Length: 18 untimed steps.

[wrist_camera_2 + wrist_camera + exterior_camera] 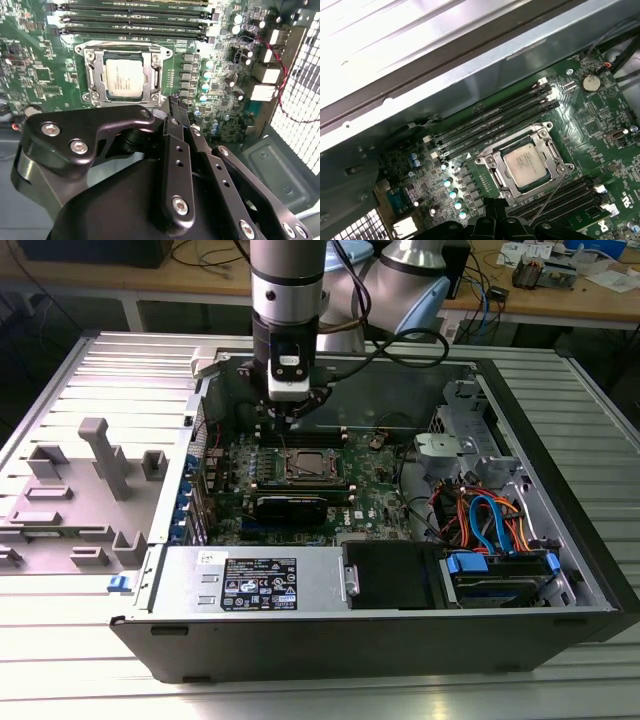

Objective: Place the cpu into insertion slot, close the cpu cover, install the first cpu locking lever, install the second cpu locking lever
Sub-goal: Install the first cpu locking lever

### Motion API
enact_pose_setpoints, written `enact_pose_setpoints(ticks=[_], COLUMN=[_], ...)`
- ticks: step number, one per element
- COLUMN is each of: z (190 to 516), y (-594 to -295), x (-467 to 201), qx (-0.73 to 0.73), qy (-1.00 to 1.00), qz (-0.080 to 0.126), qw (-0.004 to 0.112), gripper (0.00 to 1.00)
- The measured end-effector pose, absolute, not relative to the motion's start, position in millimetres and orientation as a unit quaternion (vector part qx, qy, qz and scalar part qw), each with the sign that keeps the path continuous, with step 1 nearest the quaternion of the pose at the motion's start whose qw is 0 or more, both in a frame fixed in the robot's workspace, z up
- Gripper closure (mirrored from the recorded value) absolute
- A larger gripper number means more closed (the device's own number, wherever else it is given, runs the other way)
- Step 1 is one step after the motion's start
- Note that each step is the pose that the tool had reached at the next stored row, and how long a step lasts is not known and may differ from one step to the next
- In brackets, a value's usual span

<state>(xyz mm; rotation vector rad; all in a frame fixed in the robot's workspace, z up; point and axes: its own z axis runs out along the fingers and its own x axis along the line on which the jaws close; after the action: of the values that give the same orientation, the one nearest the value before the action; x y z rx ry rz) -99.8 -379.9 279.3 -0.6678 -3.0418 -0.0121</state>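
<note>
From where I stand, the small flat square cpu with its silver-grey metal top (126, 75) sits in the square grey-rimmed insertion slot (125, 48) on the green motherboard (375, 500), inside the open black computer case (400, 650). The thin silver-grey cpu cover (98, 75), a frame with a square cut-out, appears to lie down around it.

The black tool (177, 106) hangs just beside the socket with its fingers together and nothing between them.

I'd judge the cpu light, stiff and fragile, best held by its edges only. The cover looks thin and springy, so I'd press it on the frame.

In the first wrist view a thin wire lever (550, 197) slants out from the socket. I cannot tell whether it is latched, and the tool's body blocks the socket's near corner.
</note>
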Motion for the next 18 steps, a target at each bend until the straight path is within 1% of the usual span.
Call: enact_pose_setpoints(ticks=[13,18], z=[275.6,275.0], y=[-379.9,-379.9], x=[-101.6,-120.1], qx=[-0.082,-0.074], qy=[-0.996,-0.997], qz=[-0.002,-0.002], qw=[0.014,0.014], gripper=[0.89,0.89])
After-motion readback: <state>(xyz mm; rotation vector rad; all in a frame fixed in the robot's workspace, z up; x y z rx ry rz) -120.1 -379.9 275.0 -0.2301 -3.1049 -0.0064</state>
